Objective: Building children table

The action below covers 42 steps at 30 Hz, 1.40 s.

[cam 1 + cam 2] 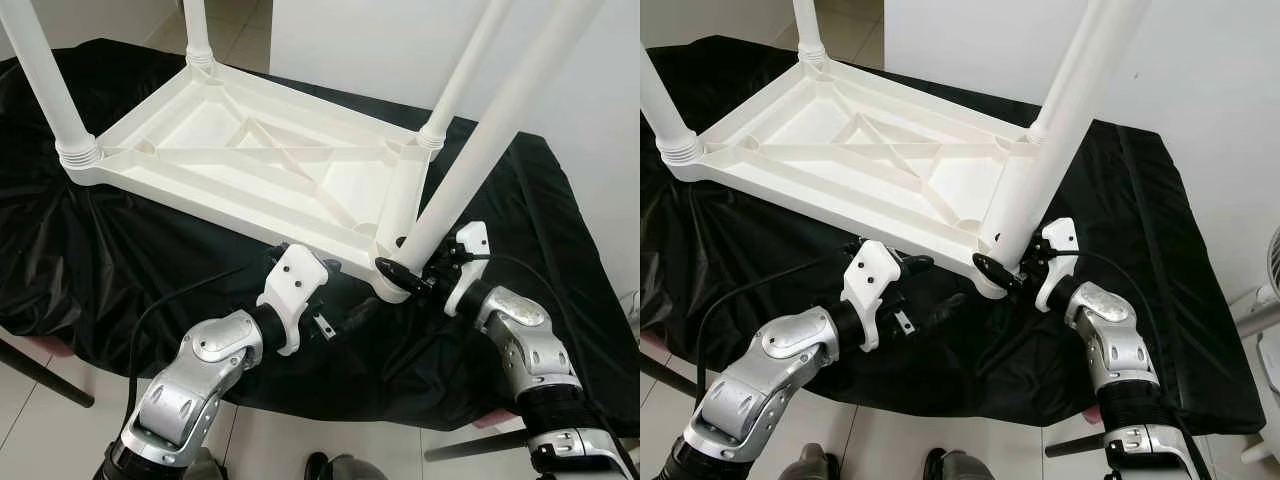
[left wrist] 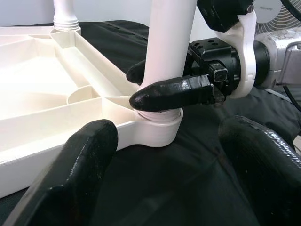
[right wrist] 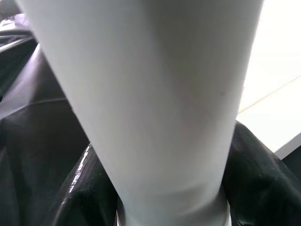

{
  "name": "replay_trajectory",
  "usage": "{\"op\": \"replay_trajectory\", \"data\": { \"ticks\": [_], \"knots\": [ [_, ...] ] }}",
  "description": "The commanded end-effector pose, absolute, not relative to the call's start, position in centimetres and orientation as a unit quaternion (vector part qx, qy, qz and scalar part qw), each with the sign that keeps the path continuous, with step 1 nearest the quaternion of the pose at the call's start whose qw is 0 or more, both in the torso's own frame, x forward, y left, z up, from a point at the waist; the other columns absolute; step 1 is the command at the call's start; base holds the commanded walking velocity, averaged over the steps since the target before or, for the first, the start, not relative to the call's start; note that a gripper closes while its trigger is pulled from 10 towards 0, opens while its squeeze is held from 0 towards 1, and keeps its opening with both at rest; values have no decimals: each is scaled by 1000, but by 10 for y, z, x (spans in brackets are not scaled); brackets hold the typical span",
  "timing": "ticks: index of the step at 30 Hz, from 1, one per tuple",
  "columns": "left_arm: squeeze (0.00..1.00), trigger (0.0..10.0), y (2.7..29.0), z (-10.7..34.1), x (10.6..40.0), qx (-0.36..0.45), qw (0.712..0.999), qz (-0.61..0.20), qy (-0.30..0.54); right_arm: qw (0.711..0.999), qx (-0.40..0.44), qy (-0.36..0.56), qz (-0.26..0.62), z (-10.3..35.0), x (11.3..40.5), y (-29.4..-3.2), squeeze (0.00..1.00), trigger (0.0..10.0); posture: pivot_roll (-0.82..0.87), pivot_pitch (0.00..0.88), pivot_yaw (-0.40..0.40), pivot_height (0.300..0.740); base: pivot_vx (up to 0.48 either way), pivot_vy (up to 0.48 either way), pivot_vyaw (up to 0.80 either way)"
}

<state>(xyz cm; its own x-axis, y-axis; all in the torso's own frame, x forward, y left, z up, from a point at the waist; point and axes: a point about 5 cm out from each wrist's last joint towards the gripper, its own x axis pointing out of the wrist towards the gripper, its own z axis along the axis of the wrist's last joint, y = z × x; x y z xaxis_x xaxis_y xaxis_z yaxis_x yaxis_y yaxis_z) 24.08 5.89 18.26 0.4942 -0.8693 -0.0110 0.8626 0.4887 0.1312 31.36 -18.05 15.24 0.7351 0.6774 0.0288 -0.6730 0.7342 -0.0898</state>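
Note:
A white plastic children's table (image 1: 250, 160) lies upside down on a black cloth, its legs pointing up. My right gripper (image 1: 405, 272) is shut on the near-right leg (image 1: 480, 150) just above its socket at the table's corner. In the left wrist view one black finger (image 2: 174, 92) crosses the front of that leg (image 2: 171, 42) and the other wraps behind it. The right wrist view looks close up at this leg (image 3: 150, 103). My left gripper (image 1: 350, 290) hovers open over the cloth just left of that corner, holding nothing, its fingers (image 2: 80, 174) wide apart.
The black cloth (image 1: 100, 260) drapes a low stand whose near edge lies just in front of my arms. Three other white legs (image 1: 40, 80) rise from the remaining corners. A white wall stands behind, and a fan (image 1: 1265, 300) sits at the far right.

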Motion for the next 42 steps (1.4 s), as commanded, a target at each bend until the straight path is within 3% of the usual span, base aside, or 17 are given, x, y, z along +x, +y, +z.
{"op": "replay_trajectory", "data": {
  "ticks": [1,3,7,14,19,23,27,30,33,34,35,36,40,41,42],
  "knots": [
    [0,10000,58,182,239,60,867,-493,-31,939,-13,-11,343,143,310,-185,0,0,79,136,-134,740,0,0,0],
    [0,10000,57,181,237,58,867,-494,-28,961,-11,-2,277,137,308,-188,0,0,69,149,-137,740,0,0,0],
    [0,10000,56,181,237,57,867,-495,-27,970,-4,2,244,135,308,-190,0,0,69,149,-137,740,0,0,0],
    [0,10000,55,180,236,57,865,-498,-25,995,38,2,92,135,306,-194,0,0,58,165,-136,740,0,0,0],
    [0,10000,55,180,236,56,865,-498,-24,999,49,1,18,136,308,-194,0,0,57,173,-137,740,0,0,0],
    [0,10000,57,180,234,55,866,-497,-21,987,66,-9,-148,140,307,-188,0,0,62,184,-134,740,0,0,0],
    [0,10000,57,180,235,55,866,-496,-21,981,74,-7,-177,141,306,-177,0,0,62,184,-134,740,0,0,0],
    [0,10000,57,180,234,53,867,-495,-21,989,76,-5,-130,146,306,-152,0,0,63,192,-134,740,0,0,0],
    [0,10000,57,180,234,54,867,-495,-21,990,71,-9,-118,148,304,-150,0,0,60,196,-135,740,0,0,0],
    [0,10000,57,180,234,54,867,-494,-21,992,68,-13,-106,150,303,-148,0,3255,57,197,-136,740,0,0,0],
    [0,10000,57,180,234,54,868,-494,-20,993,66,-17,-97,151,302,-147,0,3255,57,197,-136,740,0,0,0],
    [0,10000,57,180,235,53,868,-493,-21,995,62,-18,-75,152,301,-144,0,10000,55,197,-136,740,0,0,0],
    [0,10000,57,180,235,53,868,-493,-21,996,59,-19,-62,152,300,-141,0,10000,55,197,-136,740,0,0,0],
    [0,10000,57,180,235,53,869,-492,-22,997,61,-25,-46,154,299,-143,729,10000,52,196,-139,740,0,0,0],
    [0,10000,57,181,235,53,869,-491,-22,997,60,-37,-33,157,297,-148,1000,10000,52,196,-139,740,0,0,0]
  ]
}}
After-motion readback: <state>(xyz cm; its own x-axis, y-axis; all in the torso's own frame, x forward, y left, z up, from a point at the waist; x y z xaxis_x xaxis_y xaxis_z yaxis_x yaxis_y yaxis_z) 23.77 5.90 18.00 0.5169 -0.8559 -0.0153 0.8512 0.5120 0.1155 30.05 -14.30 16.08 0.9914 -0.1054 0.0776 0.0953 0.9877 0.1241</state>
